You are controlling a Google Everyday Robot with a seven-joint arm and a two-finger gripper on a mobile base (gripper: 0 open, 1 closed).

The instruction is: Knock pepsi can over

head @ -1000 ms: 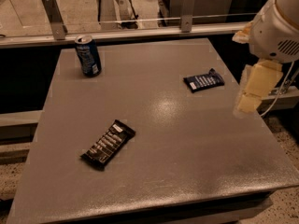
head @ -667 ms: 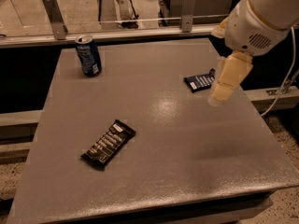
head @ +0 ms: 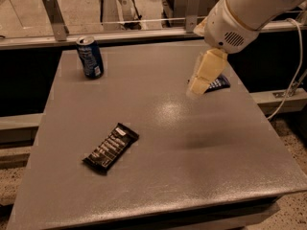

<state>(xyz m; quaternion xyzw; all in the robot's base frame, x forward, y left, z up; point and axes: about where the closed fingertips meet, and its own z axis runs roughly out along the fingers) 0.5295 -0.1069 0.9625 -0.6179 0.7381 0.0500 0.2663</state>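
Observation:
The pepsi can [head: 90, 56], blue with a silver top, stands upright at the far left corner of the grey table [head: 158, 176]. My gripper [head: 197, 88] hangs from the white arm above the table's right-middle part, well to the right of the can and apart from it. It holds nothing that I can see.
A dark snack bar wrapper [head: 111, 147] lies flat at the front left. A second dark-blue wrapper [head: 218, 83] lies at the right, partly hidden behind the gripper. A metal rail with posts [head: 53, 16] runs behind the table. A cable [head: 293, 80] hangs at the right.
The arm and gripper have moved left and inward from the table's right edge, over the table, closer to the can. The can and both wrappers have not moved.

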